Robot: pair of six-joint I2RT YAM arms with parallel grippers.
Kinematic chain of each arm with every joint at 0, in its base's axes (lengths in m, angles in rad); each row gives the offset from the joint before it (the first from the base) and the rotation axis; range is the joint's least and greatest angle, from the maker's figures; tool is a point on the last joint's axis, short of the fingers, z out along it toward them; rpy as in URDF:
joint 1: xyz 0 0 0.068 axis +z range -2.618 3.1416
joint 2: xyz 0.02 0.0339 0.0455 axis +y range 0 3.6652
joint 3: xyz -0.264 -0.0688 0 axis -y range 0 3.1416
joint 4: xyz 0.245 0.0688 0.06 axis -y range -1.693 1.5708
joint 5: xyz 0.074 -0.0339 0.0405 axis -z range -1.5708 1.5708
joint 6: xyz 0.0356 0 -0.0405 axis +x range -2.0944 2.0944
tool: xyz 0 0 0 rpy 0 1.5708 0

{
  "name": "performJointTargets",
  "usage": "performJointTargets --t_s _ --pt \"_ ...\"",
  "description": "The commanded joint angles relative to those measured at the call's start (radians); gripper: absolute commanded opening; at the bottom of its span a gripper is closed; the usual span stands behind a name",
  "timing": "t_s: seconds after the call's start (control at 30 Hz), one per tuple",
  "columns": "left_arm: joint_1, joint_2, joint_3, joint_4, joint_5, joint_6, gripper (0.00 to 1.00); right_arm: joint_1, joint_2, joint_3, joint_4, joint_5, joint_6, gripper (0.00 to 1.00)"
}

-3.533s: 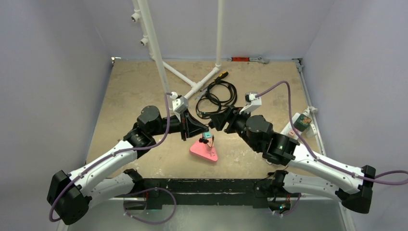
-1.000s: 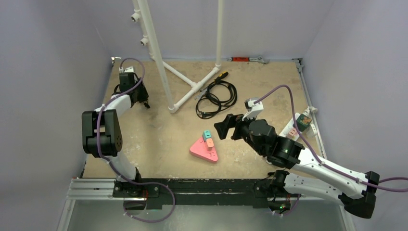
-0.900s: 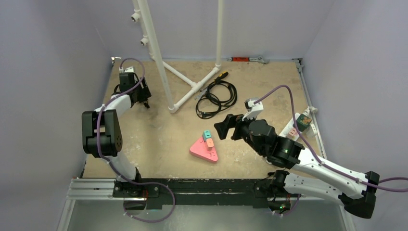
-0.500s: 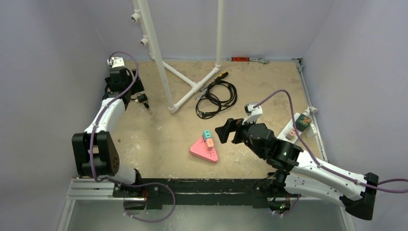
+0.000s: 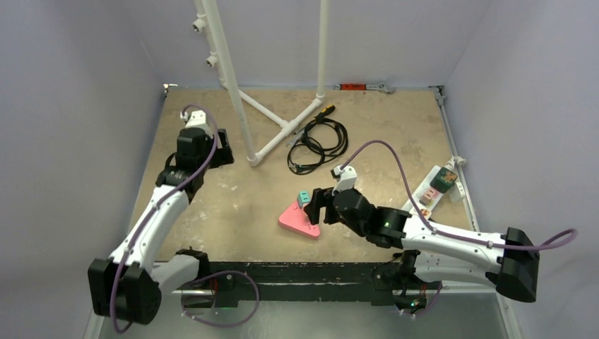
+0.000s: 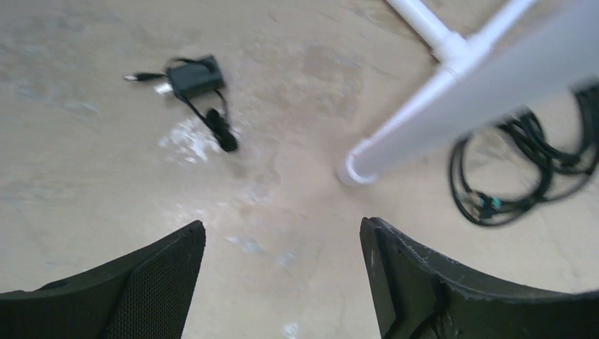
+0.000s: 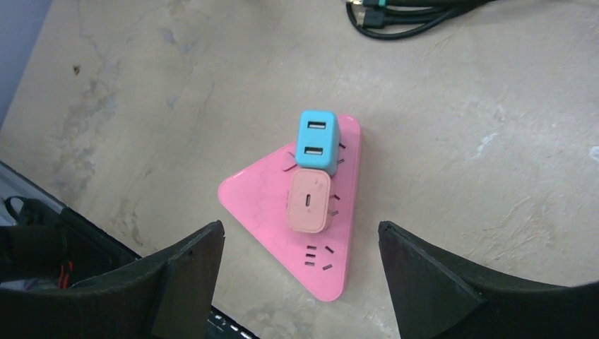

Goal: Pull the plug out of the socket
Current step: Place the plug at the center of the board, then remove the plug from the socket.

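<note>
Progress: zero, as I read it. Blue USB charger [image 7: 318,138] and pink charger [image 7: 309,201] are both seated in the pink triangular socket [image 7: 254,198], at the middle of the table's near edge. My right tool [image 5: 316,207] is wide open and empty, with the plugs centred ahead between its fingers, no contact. My left tool [image 6: 282,226] is open and empty, toward the far-left corner. Remaining: close in, grip, pull.

The left arm [image 5: 152,219] and the right arm [image 5: 459,246] both have white shells on their long links, with chunky black joints between them. A purple cable [image 5: 376,142] loops off each wrist. The fingers [image 6: 152,282] are matte black, with a fine mesh texture on the inner faces.
</note>
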Motion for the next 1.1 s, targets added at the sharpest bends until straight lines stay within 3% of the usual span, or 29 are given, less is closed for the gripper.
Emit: performJointTargets --t_s 0.0,0.17,0.27,0.4,0.53,0.87,1.07 --pt "-0.106 -0.133 -0.123 -0.003 0.084 -0.139 0.79 0.050 0.041 0.015 0.047 0.039 0.057 0.82" --pt "-0.331 -0.175 -0.249 0.023 0.025 -0.251 0.78 0.073 0.109 0.018 0.081 0.058 0.093 0.78" --pt "-0.452 -0.174 -0.301 0.064 0.023 -0.322 0.77 0.073 0.175 0.053 0.017 0.101 0.153 0.75" --pt "-0.562 -0.163 -0.378 0.146 0.049 -0.408 0.76 0.078 0.246 0.080 -0.010 0.121 0.204 0.71" --pt "-0.580 -0.140 -0.470 0.275 0.130 -0.473 0.71 0.089 0.290 0.089 0.028 0.115 0.218 0.69" --pt "-0.580 -0.097 -0.534 0.384 0.213 -0.487 0.61 0.100 0.392 0.175 -0.029 0.173 0.227 0.57" --pt "-0.580 -0.075 -0.566 0.478 0.275 -0.528 0.57 0.101 0.426 0.191 -0.058 0.203 0.246 0.56"
